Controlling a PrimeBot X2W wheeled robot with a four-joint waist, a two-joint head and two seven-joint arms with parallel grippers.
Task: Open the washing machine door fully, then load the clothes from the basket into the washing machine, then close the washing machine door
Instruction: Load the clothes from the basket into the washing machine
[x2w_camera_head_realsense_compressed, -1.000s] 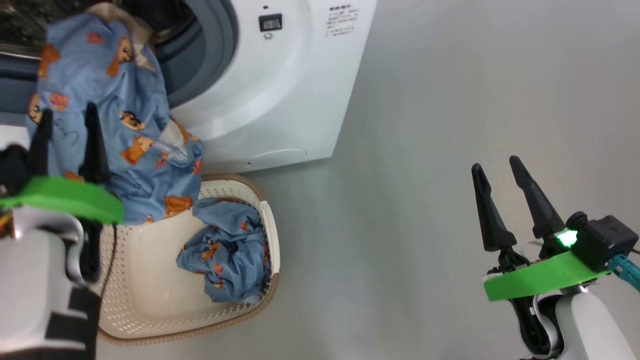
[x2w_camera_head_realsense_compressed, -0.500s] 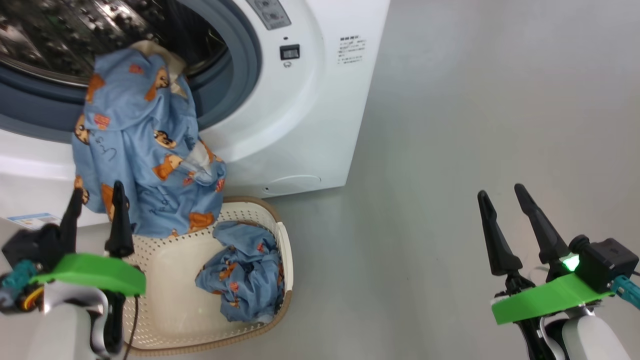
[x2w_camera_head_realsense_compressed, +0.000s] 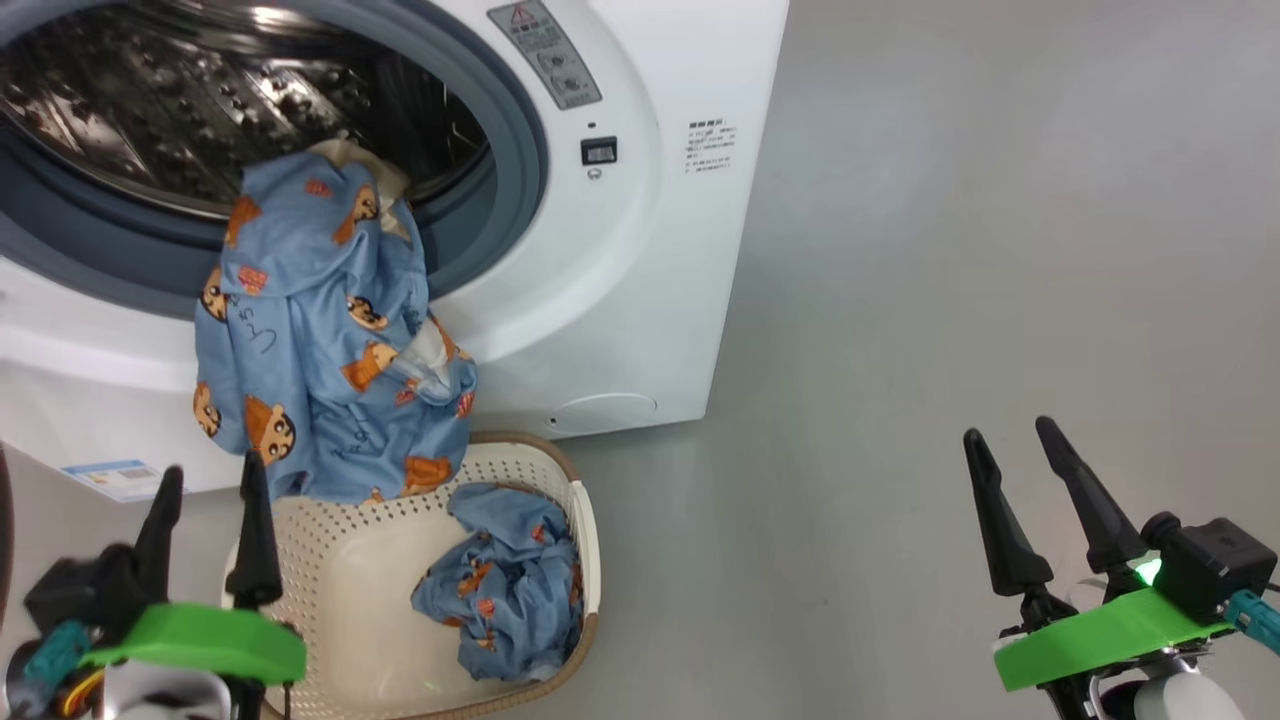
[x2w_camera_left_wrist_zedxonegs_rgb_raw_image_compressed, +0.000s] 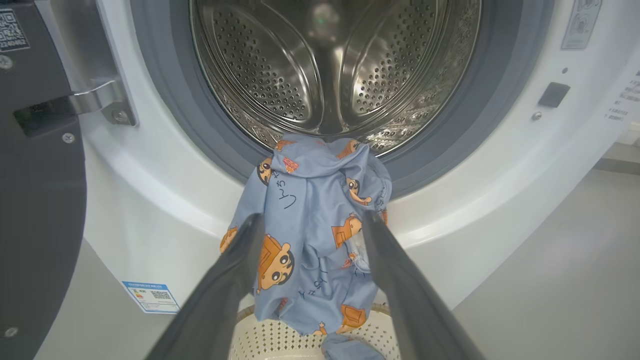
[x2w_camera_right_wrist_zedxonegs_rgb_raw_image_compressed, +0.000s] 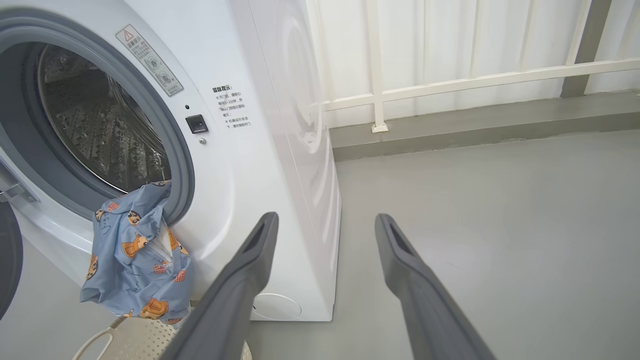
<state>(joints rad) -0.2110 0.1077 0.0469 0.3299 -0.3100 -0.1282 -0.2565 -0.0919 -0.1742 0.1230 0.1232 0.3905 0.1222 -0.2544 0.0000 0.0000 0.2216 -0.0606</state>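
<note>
The washing machine (x2w_camera_head_realsense_compressed: 620, 300) stands with its steel drum (x2w_camera_left_wrist_zedxonegs_rgb_raw_image_compressed: 330, 65) exposed; the washing machine door (x2w_camera_left_wrist_zedxonegs_rgb_raw_image_compressed: 35, 200) is swung wide to the left. One of the clothes, a light blue printed garment (x2w_camera_head_realsense_compressed: 320, 350), hangs over the drum's lip and down the front, its hem reaching the basket (x2w_camera_head_realsense_compressed: 330, 600). Another blue garment (x2w_camera_head_realsense_compressed: 510, 590) lies crumpled inside the basket. My left gripper (x2w_camera_head_realsense_compressed: 212, 463) is open and holds nothing, just below and left of the hanging garment (x2w_camera_left_wrist_zedxonegs_rgb_raw_image_compressed: 310, 235). My right gripper (x2w_camera_head_realsense_compressed: 1008, 428) is open over bare floor at the right.
Grey floor (x2w_camera_head_realsense_compressed: 900, 300) stretches right of the machine. A white railing (x2w_camera_right_wrist_zedxonegs_rgb_raw_image_compressed: 450, 85) and a low kerb run behind it. A blue label sticker (x2w_camera_head_realsense_compressed: 110, 478) marks the machine's lower front. The basket sits tight against the machine's base.
The head camera has tilted, so the whole picture shifted down. My left gripper has drawn back from the hanging garment, which stays draped over the lip. The right gripper is unchanged.
</note>
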